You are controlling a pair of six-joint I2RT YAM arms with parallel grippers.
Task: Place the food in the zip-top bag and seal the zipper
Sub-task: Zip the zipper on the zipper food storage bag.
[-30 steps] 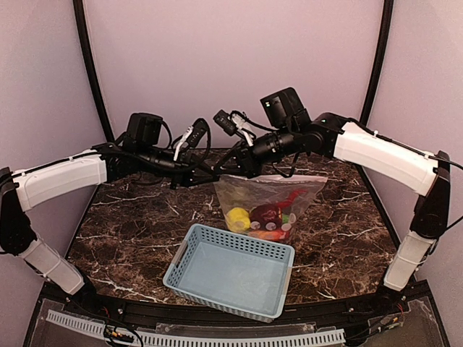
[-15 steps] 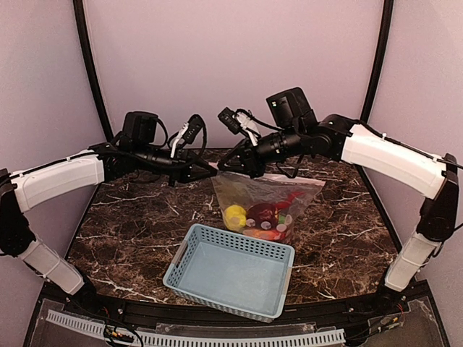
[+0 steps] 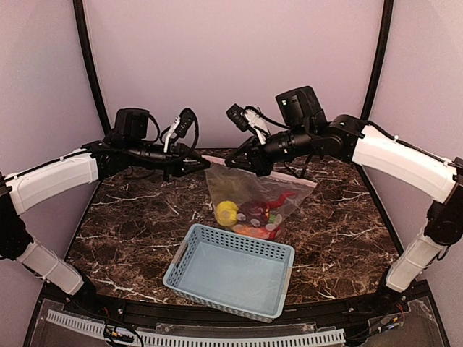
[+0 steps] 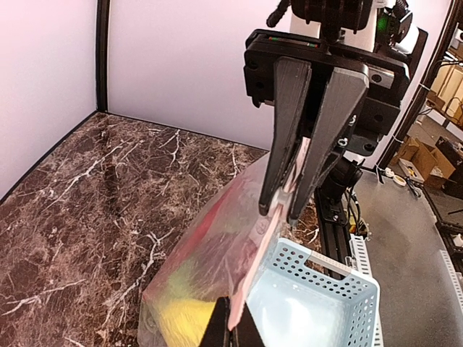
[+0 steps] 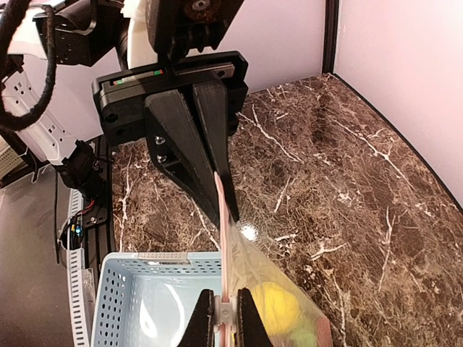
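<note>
The zip-top bag (image 3: 253, 195), clear with white dots, hangs above the marble table between my two grippers. The food (image 3: 246, 214) lies in its bottom: a yellow piece (image 5: 276, 303), dark red, orange and green ones. My left gripper (image 3: 205, 161) (image 4: 231, 329) is shut on the left end of the pink zipper (image 3: 271, 173) (image 4: 269, 238). A short way along the strip my right gripper (image 3: 234, 164) (image 5: 221, 318) is shut on the zipper, with the white slider tab (image 5: 226, 316) between its fingers. Each wrist view shows the other gripper close ahead, pinching the same strip.
The light blue lattice basket (image 3: 231, 271) (image 4: 329, 289) (image 5: 137, 303) stands just in front of and below the bag, with nothing in it. Black frame posts (image 3: 90, 69) rise at the back left and right. Dark marble table (image 3: 137, 217) stretches to both sides.
The left gripper has shifted a little left with the bag, and the right one a little right. The gap between the two grippers along the zipper has widened a little.
</note>
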